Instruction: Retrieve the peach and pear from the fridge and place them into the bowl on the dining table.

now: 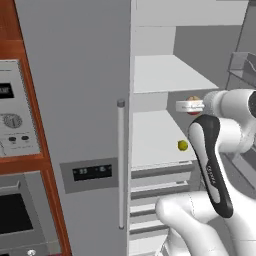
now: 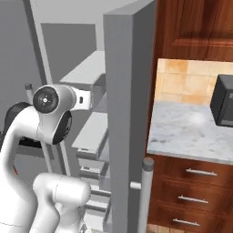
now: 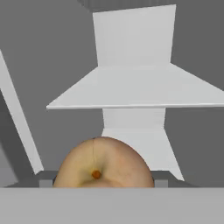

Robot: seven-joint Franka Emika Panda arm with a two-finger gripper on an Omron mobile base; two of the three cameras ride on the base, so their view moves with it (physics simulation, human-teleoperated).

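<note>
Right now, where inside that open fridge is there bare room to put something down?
The upper white shelf lies bare, bordered by the fridge door edge and back wall. The shelf below is free left of the pear; its right side is crowded by the arm and the peach.

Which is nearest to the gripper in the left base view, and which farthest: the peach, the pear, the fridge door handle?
1. The peach, at the gripper, below the upper shelf.
2. The pear, lower, on the shelf beneath.
3. The fridge door handle, far left.
</note>
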